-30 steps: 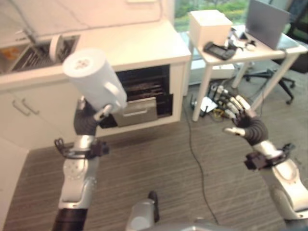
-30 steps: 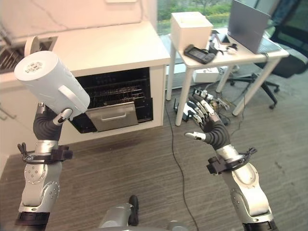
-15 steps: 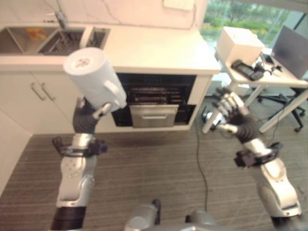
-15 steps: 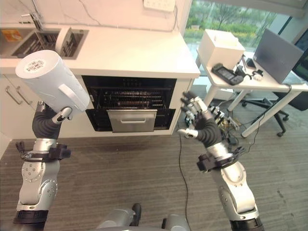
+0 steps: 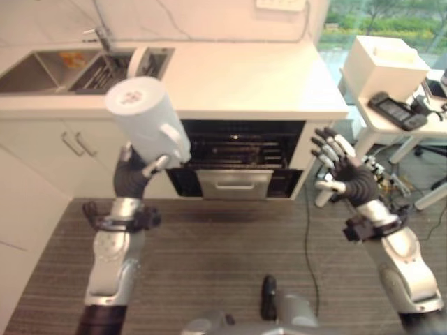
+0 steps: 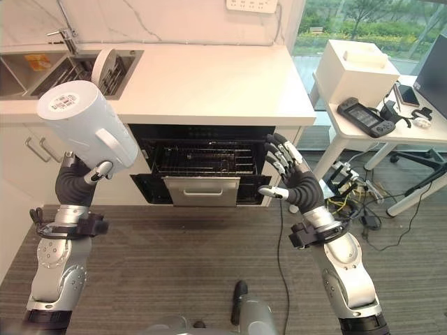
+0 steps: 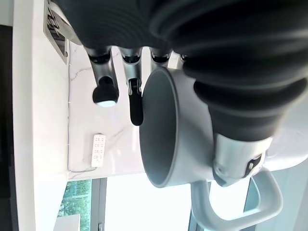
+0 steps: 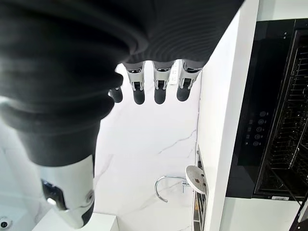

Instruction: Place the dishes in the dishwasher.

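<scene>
While the left hand (image 6: 85,176) grips the large pale-grey handled mug (image 6: 87,129) aloft, well short of the open black dishwasher (image 6: 199,157), and the right hand (image 6: 297,183) hovers spread empty, a loosened grip could drop it.

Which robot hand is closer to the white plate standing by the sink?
The left. The left hand, holding the mug, is up just below the plate in the counter rack. The right hand is open, far across, in front of the dishwasher.
</scene>
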You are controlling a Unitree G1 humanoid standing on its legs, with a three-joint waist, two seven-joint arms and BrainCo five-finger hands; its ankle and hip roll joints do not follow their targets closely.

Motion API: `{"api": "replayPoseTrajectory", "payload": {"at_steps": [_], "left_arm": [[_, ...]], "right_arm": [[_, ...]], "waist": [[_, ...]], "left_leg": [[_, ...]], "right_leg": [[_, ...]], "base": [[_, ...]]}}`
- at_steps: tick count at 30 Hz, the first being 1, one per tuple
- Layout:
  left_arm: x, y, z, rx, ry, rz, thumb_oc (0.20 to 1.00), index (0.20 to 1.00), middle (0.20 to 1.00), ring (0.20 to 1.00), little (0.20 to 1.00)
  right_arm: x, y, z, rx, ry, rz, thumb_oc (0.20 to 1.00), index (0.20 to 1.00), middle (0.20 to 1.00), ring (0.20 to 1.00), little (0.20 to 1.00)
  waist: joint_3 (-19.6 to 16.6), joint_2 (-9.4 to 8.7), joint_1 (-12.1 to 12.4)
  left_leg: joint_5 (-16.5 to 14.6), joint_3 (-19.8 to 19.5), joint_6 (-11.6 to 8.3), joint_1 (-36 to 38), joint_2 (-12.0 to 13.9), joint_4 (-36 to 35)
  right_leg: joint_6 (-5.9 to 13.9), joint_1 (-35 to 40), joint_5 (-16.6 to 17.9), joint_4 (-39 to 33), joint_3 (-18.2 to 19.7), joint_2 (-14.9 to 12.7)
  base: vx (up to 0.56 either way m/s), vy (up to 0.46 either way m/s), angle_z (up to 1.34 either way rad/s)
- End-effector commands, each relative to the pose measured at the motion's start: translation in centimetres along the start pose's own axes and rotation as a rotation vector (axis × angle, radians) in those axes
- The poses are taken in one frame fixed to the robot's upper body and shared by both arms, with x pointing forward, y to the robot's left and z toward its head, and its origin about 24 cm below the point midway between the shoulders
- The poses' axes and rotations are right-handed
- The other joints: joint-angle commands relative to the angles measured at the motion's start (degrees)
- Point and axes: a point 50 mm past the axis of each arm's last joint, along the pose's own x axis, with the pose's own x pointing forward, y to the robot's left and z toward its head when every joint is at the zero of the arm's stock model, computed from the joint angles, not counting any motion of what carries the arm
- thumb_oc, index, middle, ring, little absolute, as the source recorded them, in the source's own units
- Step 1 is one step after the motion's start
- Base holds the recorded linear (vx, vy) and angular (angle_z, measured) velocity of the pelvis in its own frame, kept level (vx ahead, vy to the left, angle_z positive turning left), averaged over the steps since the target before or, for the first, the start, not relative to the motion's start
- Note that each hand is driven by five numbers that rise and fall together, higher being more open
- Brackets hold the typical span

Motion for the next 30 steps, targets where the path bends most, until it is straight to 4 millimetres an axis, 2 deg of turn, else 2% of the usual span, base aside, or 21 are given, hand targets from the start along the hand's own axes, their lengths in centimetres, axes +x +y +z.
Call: {"api": "replayPoseTrajectory", "payload": {"at_steps": [1,2,3,4,5,7,8,10,13,14,17,18,19,22,25,27,28,29,30], "left_arm": [[0.7,-0.3,2.8,-0.004,-0.143,-0.059,0.200,0.200,0.200,0.200,0.200],[0.6,-0.3,2.8,-0.009,-0.145,-0.059,0.200,0.200,0.200,0.200,0.200],[0.5,-0.3,2.8,-0.020,-0.153,-0.056,0.200,0.200,0.200,0.200,0.200],[0.5,-0.4,2.8,-0.028,-0.155,-0.057,0.200,0.200,0.200,0.200,0.200],[0.6,-0.4,2.8,-0.036,-0.157,-0.051,0.200,0.200,0.200,0.200,0.200],[0.3,-0.2,2.6,-0.049,-0.154,-0.043,0.200,0.200,0.200,0.200,0.200],[0.2,-0.1,2.6,-0.044,-0.156,-0.040,0.200,0.200,0.200,0.200,0.200],[0.1,0.0,2.8,-0.048,-0.172,-0.037,0.200,0.200,0.200,0.200,0.200],[0.5,-0.2,3.0,-0.050,-0.202,-0.043,0.200,0.200,0.200,0.200,0.200],[0.6,-0.2,3.0,-0.048,-0.204,-0.044,0.200,0.200,0.200,0.200,0.200],[1.7,-0.4,3.2,-0.026,-0.217,-0.064,0.200,0.200,0.200,0.200,0.200],[2.2,-0.6,3.4,-0.011,-0.222,-0.089,0.200,0.200,0.200,0.200,0.200],[2.4,-0.7,3.5,-0.005,-0.219,-0.097,0.200,0.200,0.200,0.200,0.200],[2.6,-0.8,3.4,0.032,-0.202,-0.108,0.200,0.200,0.200,0.200,0.200],[2.5,-1.0,3.2,0.072,-0.183,-0.122,0.200,0.200,0.200,0.200,0.200],[2.5,-1.1,2.9,0.099,-0.170,-0.127,0.200,0.200,0.200,0.200,0.200],[2.6,-1.1,3.0,0.125,-0.171,-0.129,0.200,0.200,0.200,0.200,0.200],[2.7,-1.0,3.0,0.170,-0.169,-0.125,0.200,0.200,0.200,0.200,0.200],[2.8,-1.0,3.0,0.200,-0.167,-0.122,0.200,0.200,0.200,0.200,0.200]], "right_arm": [[0.1,-0.9,2.1,-0.005,-0.098,-0.011,1.000,1.000,1.000,1.000,1.000],[0.0,-1.1,2.2,-0.014,-0.093,-0.012,1.000,1.000,1.000,1.000,1.000],[-0.2,-1.4,2.1,-0.031,-0.082,-0.011,1.000,1.000,1.000,1.000,1.000],[-0.3,-1.6,2.2,-0.038,-0.078,-0.014,1.000,1.000,1.000,1.000,1.000],[-0.3,-1.8,2.1,-0.052,-0.069,-0.022,1.000,1.000,1.000,1.000,1.000],[-0.2,-2.2,2.1,-0.058,-0.065,-0.029,1.000,1.000,1.000,1.000,1.000],[-0.4,-2.2,2.1,-0.061,-0.064,-0.026,1.000,1.000,1.000,1.000,1.000],[-0.8,-2.4,2.4,-0.077,-0.068,-0.023,1.000,1.000,1.000,1.000,1.000],[-0.5,-2.5,2.9,-0.104,-0.088,-0.029,1.000,1.000,1.000,1.000,1.000],[-0.5,-2.5,2.9,-0.105,-0.091,-0.031,1.000,1.000,1.000,1.000,1.000],[-0.4,-2.2,3.0,-0.081,-0.111,-0.052,1.000,1.000,1.000,1.000,1.000],[-0.5,-2.0,2.8,-0.067,-0.122,-0.067,1.000,1.000,1.000,1.000,1.000],[-0.5,-1.9,2.7,-0.062,-0.122,-0.072,1.000,1.000,1.000,1.000,1.000],[-0.5,-1.5,2.3,-0.031,-0.121,-0.083,1.000,1.000,1.000,1.000,1.000],[-0.6,-1.0,1.8,-0.005,-0.114,-0.077,1.000,1.000,1.000,1.000,1.000],[-0.4,-0.6,1.4,0.012,-0.107,-0.065,1.000,1.000,1.000,1.000,1.000],[-0.3,-0.5,1.3,0.019,-0.110,-0.053,1.000,1.000,1.000,1.000,1.000],[0.0,-0.3,1.3,0.029,-0.120,-0.036,1.000,1.000,1.000,1.000,1.000],[0.3,-0.2,1.4,0.035,-0.125,-0.025,1.000,1.000,1.000,1.000,1.000]], "waist": [[-3.6,-0.54,-1.7],[-3.6,-0.46,-1.8],[-3.3,-0.28,-1.8],[-2.8,-0.50,-1.7],[-2.1,-0.61,-1.7],[-1.8,0.27,-2.1],[-1.8,0.75,-2.2],[-1.7,1.30,-1.8],[-1.7,1.81,-1.5],[-1.8,1.89,-1.6],[-2.4,1.47,-1.6],[-2.5,0.56,-0.9],[-2.4,0.24,-0.6],[-2.5,-0.55,0.4],[-2.3,-0.94,0.7],[-1.9,-1.27,1.1],[-1.5,-1.63,1.5],[-1.1,-2.08,1.9],[-0.9,-2.22,2.0]], "left_leg": [[2.3,5.8,-2.18,-0.6,2.6,2.4],[3.7,5.8,-2.50,0.2,2.5,2.4],[8.6,6.2,-3.65,0.7,2.8,2.4],[10.7,6.5,-4.29,0.0,3.2,2.4],[11.5,8.3,-4.80,-1.9,4.9,2.4],[7.8,9.4,-5.45,-4.9,8.7,2.4],[8.2,8.3,-6.47,-7.0,10.4,2.4],[10.9,5.8,-8.83,-11.4,13.4,2.4],[11.9,4.7,-9.94,-13.4,14.7,2.4],[11.9,4.8,-9.96,-13.6,14.7,2.4],[10.2,5.3,-8.86,-12.9,13.1,2.4],[9.0,5.3,-7.60,-12.5,11.3,2.4],[8.7,5.1,-7.06,-12.5,10.8,2.4],[8.0,4.4,-4.98,-12.9,9.0,2.4],[7.9,3.8,-3.38,-13.2,8.0,2.4],[7.9,3.9,-3.16,-13.3,7.9,2.4],[8.1,4.3,-3.43,-13.6,8.0,2.4],[8.0,5.2,-3.82,-13.8,8.4,2.4],[7.8,5.6,-3.98,-13.8,8.7,2.4]], "right_leg": [[6.49,2.8,-0.8,-1.8,2.9,-1.2],[6.12,2.9,-1.1,-1.8,3.3,-0.9],[5.17,3.9,-1.9,-1.8,4.0,-0.6],[4.88,4.5,-2.1,-1.8,4.0,-0.8],[4.72,5.5,-2.5,-1.8,3.7,-1.2],[5.57,6.4,-3.1,-1.8,2.7,-1.7],[5.83,6.7,-3.5,-1.8,2.7,-1.7],[6.21,7.9,-4.8,-1.8,2.6,-2.5],[7.10,8.7,-5.6,-1.8,2.0,-4.5],[7.25,8.7,-5.5,-1.8,1.8,-4.8],[9.45,9.3,-4.4,-1.8,0.8,-7.7],[10.61,10.1,-3.4,-1.8,0.0,-9.7],[10.62,10.6,-3.0,-1.8,-0.3,-10.2],[10.39,12.8,-1.6,-1.8,-0.3,-10.1],[10.31,14.6,1.2,-1.8,0.4,-8.5],[10.02,14.3,0.8,-1.8,0.4,-8.0],[9.95,12.9,-1.3,-1.8,0.5,-7.8],[10.51,9.8,-1.8,-1.8,0.5,-8.4],[10.80,8.4,-1.0,-1.8,0.7,-8.8]], "base": [[0.18,-0.098,0.14],[0.18,-0.056,0.10],[0.12,-0.022,0.04],[0.10,0.021,0.05],[0.04,0.105,0.14],[0.05,0.257,0.43],[0.07,0.328,0.54],[0.08,0.345,0.29],[0.07,0.329,0.12],[0.09,0.429,0.00],[0.13,0.397,-0.25],[0.16,0.437,-0.08],[0.17,0.451,0.02],[0.11,0.207,-0.01],[0.09,0.104,0.02],[0.03,-0.019,-0.20],[-0.02,-0.164,-0.48],[-0.03,-0.210,-0.55],[-0.01,-0.303,-0.52]]}}
